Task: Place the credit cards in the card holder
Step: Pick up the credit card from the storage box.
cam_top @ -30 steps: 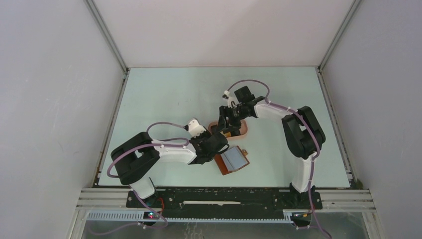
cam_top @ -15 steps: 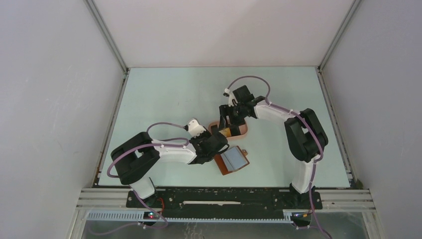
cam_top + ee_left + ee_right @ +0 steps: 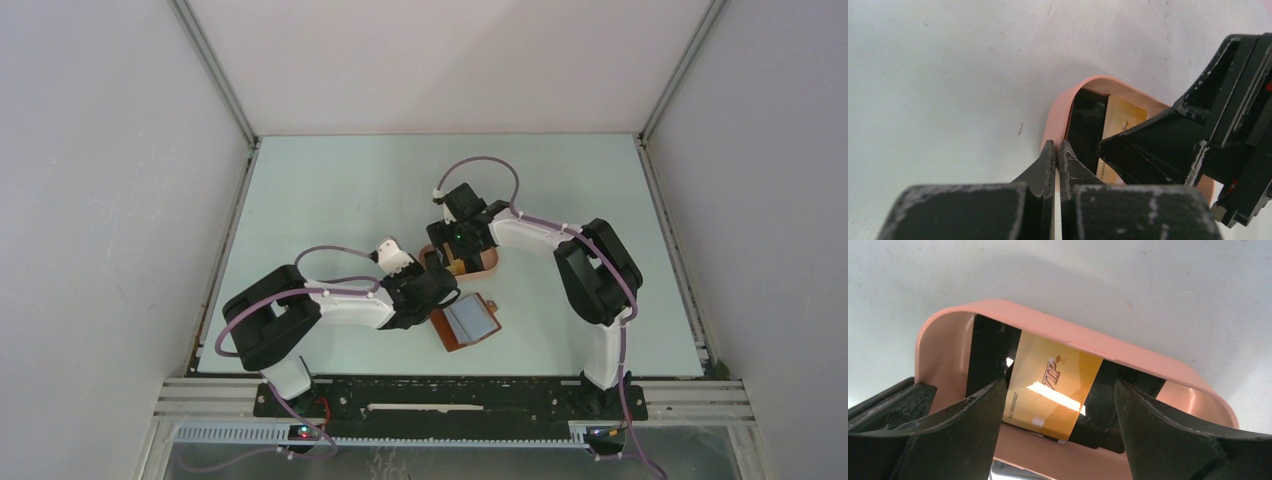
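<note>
The right gripper (image 3: 1058, 390) hangs over the pink tray (image 3: 1073, 332) with its jaws wide apart, one on each side of the gold card (image 3: 1120, 122), holding nothing. That card lies flat on a black card (image 3: 988, 340), so a pinch could slip off or drag both. The left gripper (image 3: 1057, 150), jaws pressed together, sits at the tray's 8 o'clock rim, maybe pinching it, and could get bumped. The card holder (image 3: 467, 322) lies open at 6 o'clock. The gold card says "VIP"; its numbers are too tiny to read.
</note>
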Tool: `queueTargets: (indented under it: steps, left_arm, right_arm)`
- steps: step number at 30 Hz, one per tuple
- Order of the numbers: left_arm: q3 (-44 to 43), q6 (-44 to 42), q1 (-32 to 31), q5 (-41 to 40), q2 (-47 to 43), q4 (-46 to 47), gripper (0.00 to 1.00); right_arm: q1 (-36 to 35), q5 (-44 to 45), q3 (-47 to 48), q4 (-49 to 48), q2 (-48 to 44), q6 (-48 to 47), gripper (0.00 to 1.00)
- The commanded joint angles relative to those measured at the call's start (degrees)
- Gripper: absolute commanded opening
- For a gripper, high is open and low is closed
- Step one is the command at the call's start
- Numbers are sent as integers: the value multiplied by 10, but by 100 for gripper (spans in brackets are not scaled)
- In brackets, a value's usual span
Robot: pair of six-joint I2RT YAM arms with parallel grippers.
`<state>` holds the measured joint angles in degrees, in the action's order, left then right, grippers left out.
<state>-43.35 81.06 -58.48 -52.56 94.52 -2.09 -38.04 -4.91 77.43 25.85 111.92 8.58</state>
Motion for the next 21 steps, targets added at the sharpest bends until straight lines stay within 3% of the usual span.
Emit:
queueTargets:
  steps: [1,9,21]
  left_arm:
    - [-15,16,1,17,9,7,0]
    - [-15,15,1,19,9,8,0]
    - [-11,15,1,18,0,7,1]
  right_arm:
    - [-20,67,23,5,18,-7,88]
    - [-31,59,27,14,38,-7,82]
    - [-8,42,17,7,5,-28,57]
